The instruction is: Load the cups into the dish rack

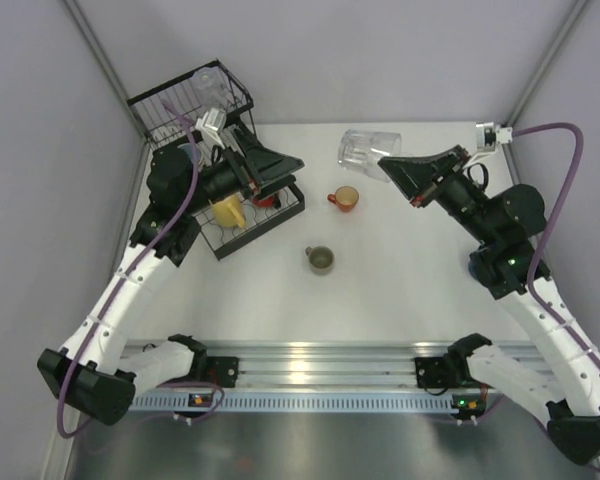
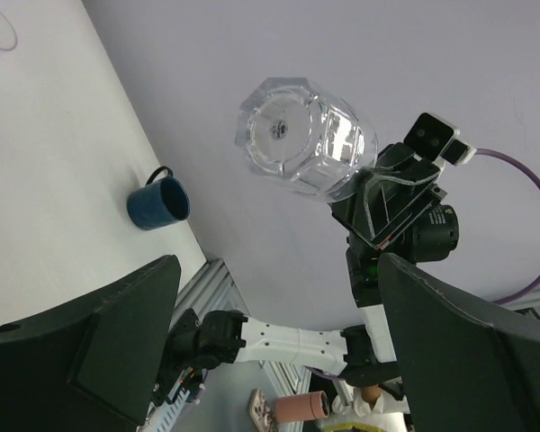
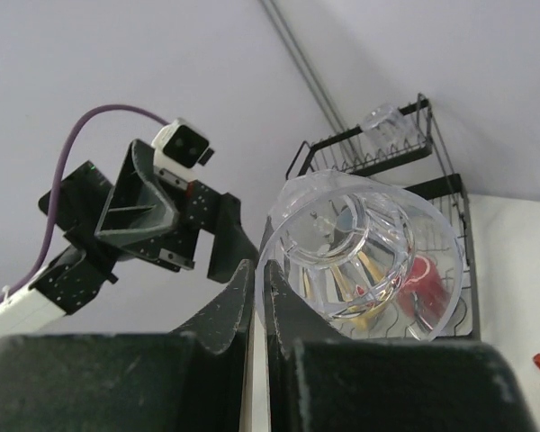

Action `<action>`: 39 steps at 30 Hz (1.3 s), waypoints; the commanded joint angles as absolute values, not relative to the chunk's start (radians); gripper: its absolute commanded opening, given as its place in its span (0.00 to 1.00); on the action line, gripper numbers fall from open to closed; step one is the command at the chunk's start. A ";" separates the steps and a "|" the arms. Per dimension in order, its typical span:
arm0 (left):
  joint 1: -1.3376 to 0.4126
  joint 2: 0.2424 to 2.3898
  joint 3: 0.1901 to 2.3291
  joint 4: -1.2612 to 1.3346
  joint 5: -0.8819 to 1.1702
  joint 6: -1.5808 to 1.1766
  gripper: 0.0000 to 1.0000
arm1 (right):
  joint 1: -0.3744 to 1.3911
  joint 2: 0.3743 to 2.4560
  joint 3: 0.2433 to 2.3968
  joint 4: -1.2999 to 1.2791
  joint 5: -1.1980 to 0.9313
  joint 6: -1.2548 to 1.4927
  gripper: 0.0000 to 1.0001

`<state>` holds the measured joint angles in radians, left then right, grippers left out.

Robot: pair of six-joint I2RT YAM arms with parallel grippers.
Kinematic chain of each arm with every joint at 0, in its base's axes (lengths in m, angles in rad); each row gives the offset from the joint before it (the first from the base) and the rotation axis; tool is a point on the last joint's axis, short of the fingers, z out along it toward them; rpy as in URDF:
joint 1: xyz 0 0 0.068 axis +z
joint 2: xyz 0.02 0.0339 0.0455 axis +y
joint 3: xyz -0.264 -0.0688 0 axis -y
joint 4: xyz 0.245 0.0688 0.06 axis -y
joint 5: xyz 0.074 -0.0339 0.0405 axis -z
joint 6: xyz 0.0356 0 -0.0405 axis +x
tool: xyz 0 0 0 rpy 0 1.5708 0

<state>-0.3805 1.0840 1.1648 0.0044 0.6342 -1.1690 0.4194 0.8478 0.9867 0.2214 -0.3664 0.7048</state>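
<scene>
The right hand [image 1: 387, 164] is pinching the rim of a clear tumbler [image 1: 368, 148], holding it sideways above the bench [image 1: 400, 280], its long axis pointing left toward the dish rack [image 1: 170, 100]. The left hand [image 1: 286, 172], nearer the rack, is hanging wide and empty. No writing is readable.

1. No text, label, brand, number or sign can be read in any of the three views.
2. A small pale object [image 2: 262, 408] at the bottom edge of the left wrist view shows a few dark marks. They are too small and blurred to read.
</scene>
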 commanded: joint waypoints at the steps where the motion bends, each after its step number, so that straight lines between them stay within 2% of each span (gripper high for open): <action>1: -0.396 1.098 1.158 0.109 0.620 -1.183 0.97 | 0.491 0.868 0.997 0.337 -0.350 0.709 0.00; 13: -0.413 1.121 1.122 0.173 0.589 -1.223 0.97 | 0.632 0.949 1.035 0.399 -0.327 0.681 0.00; 21: -0.442 1.140 1.068 0.210 0.560 -1.236 0.97 | 0.635 1.009 1.049 0.474 -0.382 0.683 0.00; 24: -0.454 1.140 1.032 0.309 0.565 -1.276 0.97 | 0.637 1.029 1.040 0.512 -0.411 0.706 0.00; 27: -0.456 1.134 0.980 0.449 0.577 -1.334 0.93 | 0.649 1.035 1.009 0.554 -0.417 0.726 0.00; 39: -0.465 1.135 0.910 0.548 0.632 -1.371 0.90 | 0.773 0.939 0.802 0.603 -0.246 0.646 0.00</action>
<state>-0.4591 1.1439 0.9089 0.4114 0.6048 -1.3415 0.7334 0.9833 0.8234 0.5098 -0.2924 0.6785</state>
